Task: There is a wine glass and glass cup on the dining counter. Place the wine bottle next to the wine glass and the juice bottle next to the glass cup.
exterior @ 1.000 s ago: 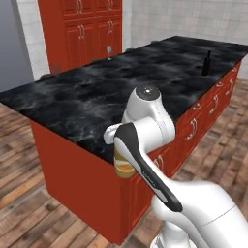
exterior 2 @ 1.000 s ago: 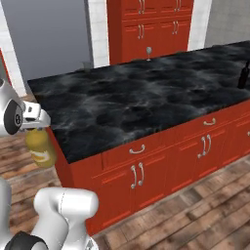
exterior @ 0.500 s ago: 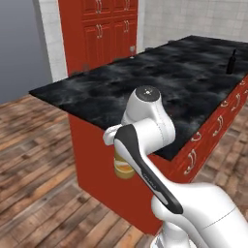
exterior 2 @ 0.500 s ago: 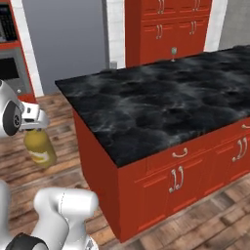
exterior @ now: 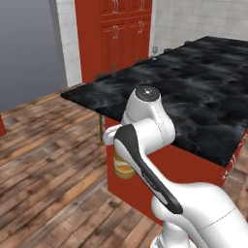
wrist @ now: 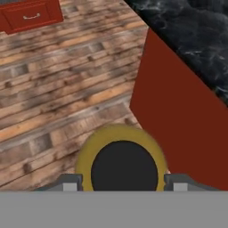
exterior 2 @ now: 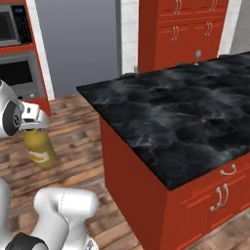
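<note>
Tool (wrist: 123,182) pinching the juice bottle (exterior 2: 39,149) below its cap, bottle hanging upright over the floor (exterior 2: 78,141) beside the worktop (exterior 2: 185,112); contents apparently orange.

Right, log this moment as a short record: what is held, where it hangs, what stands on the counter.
held: squat yellow-orange juice bottle with black cap, gripped at the neck by the fingers
bottle position: upright, in the air over the wooden floor, beside the counter's end, not above it
counter: long glossy black stone dining counter over red cabinet fronts
on counter: small clear stemmed wine glass near the far edge
</note>
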### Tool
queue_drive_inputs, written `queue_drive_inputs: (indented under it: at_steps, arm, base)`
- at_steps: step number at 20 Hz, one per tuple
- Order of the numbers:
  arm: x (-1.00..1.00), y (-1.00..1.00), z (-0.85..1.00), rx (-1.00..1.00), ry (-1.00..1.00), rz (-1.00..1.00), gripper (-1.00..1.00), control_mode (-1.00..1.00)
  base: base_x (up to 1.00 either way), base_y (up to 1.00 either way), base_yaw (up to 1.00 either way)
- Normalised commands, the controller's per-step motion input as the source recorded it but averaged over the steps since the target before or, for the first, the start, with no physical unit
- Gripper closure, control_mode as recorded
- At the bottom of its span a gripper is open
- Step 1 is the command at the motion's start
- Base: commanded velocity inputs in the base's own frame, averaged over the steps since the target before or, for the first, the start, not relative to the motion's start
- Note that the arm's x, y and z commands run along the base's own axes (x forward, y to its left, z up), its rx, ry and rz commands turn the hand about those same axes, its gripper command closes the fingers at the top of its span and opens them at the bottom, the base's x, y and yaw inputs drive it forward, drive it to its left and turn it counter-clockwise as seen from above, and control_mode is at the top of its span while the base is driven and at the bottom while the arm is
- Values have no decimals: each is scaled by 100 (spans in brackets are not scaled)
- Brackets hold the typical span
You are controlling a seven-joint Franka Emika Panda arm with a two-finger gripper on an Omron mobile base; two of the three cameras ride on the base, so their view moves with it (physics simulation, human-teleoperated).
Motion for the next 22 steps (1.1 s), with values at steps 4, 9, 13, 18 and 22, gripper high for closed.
queue_drive_inputs:
  at_steps: [4, 9, 13, 18, 22]
  arm:
    - [0, 0, 0, 0, 0, 0, 100, 100]
    - [0, 0, 0, 0, 0, 0, 100, 100]
    - [0, 0, 0, 0, 0, 0, 100, 100]
    - [0, 0, 0, 0, 0, 0, 100, 100]
    - [0, 0, 0, 0, 0, 0, 100, 100]
  base:
    - [39, 93, 0]
    - [45, 87, 0]
    - [51, 78, -4]
    - [53, 72, -9]
    - [55, 67, -13]
